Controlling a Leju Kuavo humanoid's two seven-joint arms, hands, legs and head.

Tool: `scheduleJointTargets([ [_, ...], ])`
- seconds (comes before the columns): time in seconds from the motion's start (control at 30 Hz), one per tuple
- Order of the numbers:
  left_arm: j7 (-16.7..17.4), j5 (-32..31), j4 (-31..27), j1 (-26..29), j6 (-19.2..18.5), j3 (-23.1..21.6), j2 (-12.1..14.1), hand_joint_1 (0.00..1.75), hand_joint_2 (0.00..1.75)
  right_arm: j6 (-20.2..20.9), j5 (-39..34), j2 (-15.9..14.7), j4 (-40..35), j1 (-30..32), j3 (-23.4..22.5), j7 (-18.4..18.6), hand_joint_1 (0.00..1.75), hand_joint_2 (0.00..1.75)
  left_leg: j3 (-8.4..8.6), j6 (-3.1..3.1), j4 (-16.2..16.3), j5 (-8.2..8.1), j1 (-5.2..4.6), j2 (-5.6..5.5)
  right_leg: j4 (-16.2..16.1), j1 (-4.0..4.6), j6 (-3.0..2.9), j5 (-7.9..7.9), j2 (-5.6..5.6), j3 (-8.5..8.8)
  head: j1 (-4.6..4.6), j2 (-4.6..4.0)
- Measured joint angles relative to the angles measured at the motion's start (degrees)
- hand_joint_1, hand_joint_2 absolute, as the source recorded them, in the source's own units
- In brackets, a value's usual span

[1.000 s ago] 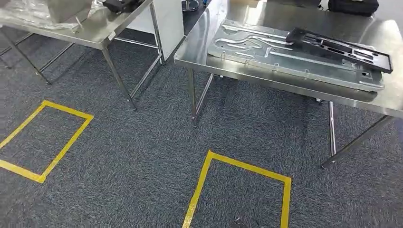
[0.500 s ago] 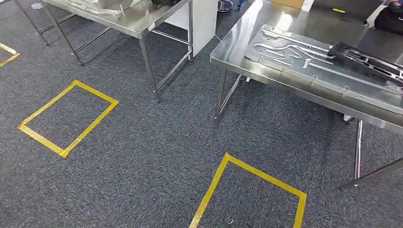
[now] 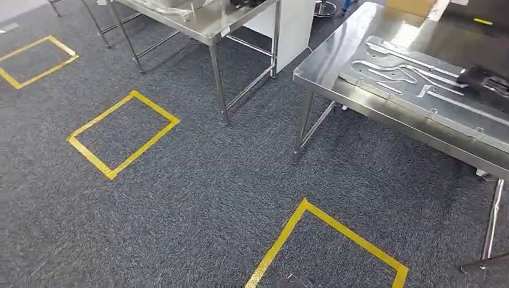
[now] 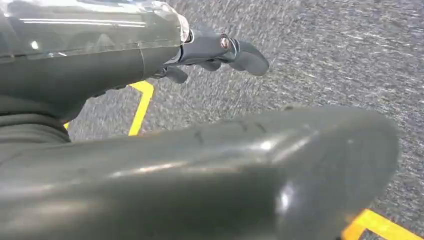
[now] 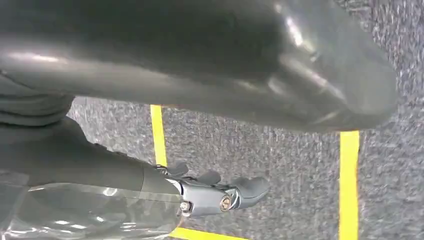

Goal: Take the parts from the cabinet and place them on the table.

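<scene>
On the right, a steel table (image 3: 321,75) carries a large silver stamped plate (image 3: 420,84), and a black part (image 3: 486,81) lies on the plate's far end. In the left wrist view my left hand (image 4: 125,65) hangs over the grey carpet, its fingers (image 4: 235,52) stretched out and apart from the thick thumb, holding nothing. My right hand (image 5: 125,172) hangs the same way over yellow floor tape, its fingers (image 5: 240,192) extended and empty. Both hands are far from the tables.
A second steel table (image 3: 210,30) stands at the back left, with thin legs reaching the carpet. A white cabinet side (image 3: 294,24) sits between the tables. Yellow tape squares (image 3: 123,135) (image 3: 327,240) mark the floor; a third square (image 3: 36,60) lies far left.
The whole picture has shifted: the camera has turned left, so the tables and tape squares have slid rightward and another yellow square has come in at far left.
</scene>
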Motion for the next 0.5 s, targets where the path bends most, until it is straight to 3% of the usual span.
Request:
scheduleJointTargets([
  [0.03, 0.0, 0.0, 0.0, 0.07, -0.02, -0.02, 0.02, 0.0, 0.0, 0.09, 0.13, 0.13, 0.0, -0.12, 0.04, 0.02, 0.0, 0.0, 0.71, -0.02, -1.27, 1.22, 0.05, 0.17, 0.02, 0.03, 0.01, -0.03, -0.56, 0.03, 0.0, 0.0],
  [0.1, -0.04, -0.28, 0.0, 0.04, -0.02, -0.06, 0.11, 0.0, 0.0, 0.28, 0.33, 0.33, 0.0, -0.46, 0.09, 0.09, 0.0, 0.0, 5.62, 0.2, -10.44, 5.87, 0.04, 0.84, 0.04, 0.04, 0.24, -0.18, -1.57, 0.23, 0.0, 0.0],
  [0.13, -0.07, -0.39, 0.0, -0.08, -0.04, -0.11, 0.15, 0.0, 0.0, 0.26, 0.37, 0.52, 0.0, -0.61, 0.09, 0.11, 0.0, 0.0, 8.58, 0.47, -15.75, 7.86, -0.02, 2.3, 0.08, 0.08, 0.42, -0.3, -2.01, 0.41, 0.0, 0.0],
  [0.17, -0.07, -0.5, 0.0, -0.42, -0.2, -0.13, 0.15, 0.0, 0.0, 0.22, 0.37, 0.55, 0.0, -0.67, 0.09, 0.11, 0.0, 0.0, 9.64, 1.0, -18.36, 7.09, -0.62, 4.75, 0.15, 0.52, 0.74, -0.49, -2.46, 0.45, 0.0, 0.0],
  [0.2, -0.07, -0.66, 0.0, -0.71, -0.33, -0.17, 0.15, 0.0, 0.0, 0.22, 0.37, 0.59, 0.0, -0.76, 0.09, 0.15, 0.0, 0.0, 9.62, 1.61, -18.4, 7.57, -0.69, 3.74, 0.22, 0.61, 1.11, -0.5, -2.77, 0.38, 0.02, 0.0],
  [0.3, 0.65, -1.03, 0.0, -0.85, -1.0, -0.24, 0.24, 0.0, 0.0, 0.5, 0.37, 0.61, 0.0, -0.9, 0.09, 0.22, 0.0, 0.0, 9.04, 2.45, -18.54, 7.84, -0.83, 2.38, 0.07, 0.63, 1.99, -0.43, -4.01, 0.59, 0.0, 0.0],
  [0.33, 0.79, -0.99, 0.0, -0.9, -1.07, -0.24, 0.24, 0.0, 0.0, 0.76, 0.41, 0.59, 0.0, -0.96, 0.09, 0.24, 0.0, 0.0, 9.48, 2.96, -19.07, 8.32, -0.33, 2.01, 0.54, 0.29, 2.57, -1.04, -2.81, 0.49, 0.02, 0.0],
  [0.37, 0.79, -0.79, 0.0, -1.13, -1.07, -0.24, 0.24, 0.0, 0.0, 0.92, 0.59, 0.59, 0.0, -0.94, 0.09, 0.17, 0.0, 0.0, 9.37, 3.29, -19.1, 8.44, -0.36, 1.59, 2.43, 0.17, 2.69, -2.63, -0.31, -0.3, 0.0, 0.0],
  [0.4, 0.66, -0.48, 0.0, -1.51, -1.11, -0.24, 0.24, 0.0, 0.0, 1.07, 0.74, 0.59, 0.0, -0.85, 0.09, 0.17, 0.0, 0.0, 9.18, 3.51, -19.09, 8.55, -0.39, 1.14, 6.32, 0.11, 2.7, -5.03, 0.82, -2.19, 0.02, 0.0],
  [0.47, 0.26, -0.13, 0.0, -1.74, -1.18, -0.22, 0.09, 0.0, 0.0, 1.33, 0.83, 0.5, 0.07, -0.47, 0.09, 0.22, 0.0, 0.0, 8.94, 3.65, -19.07, 8.62, -0.55, 0.0, 15.65, 0.1, 2.78, -8.96, 1.57, -6.77, 0.02, 0.0],
  [0.5, 0.11, 0.04, 0.0, -1.67, -1.18, -0.22, 0.09, 0.0, 0.0, 1.33, 0.94, 0.5, 0.09, -0.32, 0.09, 0.28, 0.0, 0.0, 8.91, 3.65, -19.01, 8.62, -0.6, -0.58, 18.26, 0.09, 2.77, -9.35, 1.66, -8.17, 0.02, 0.0],
])
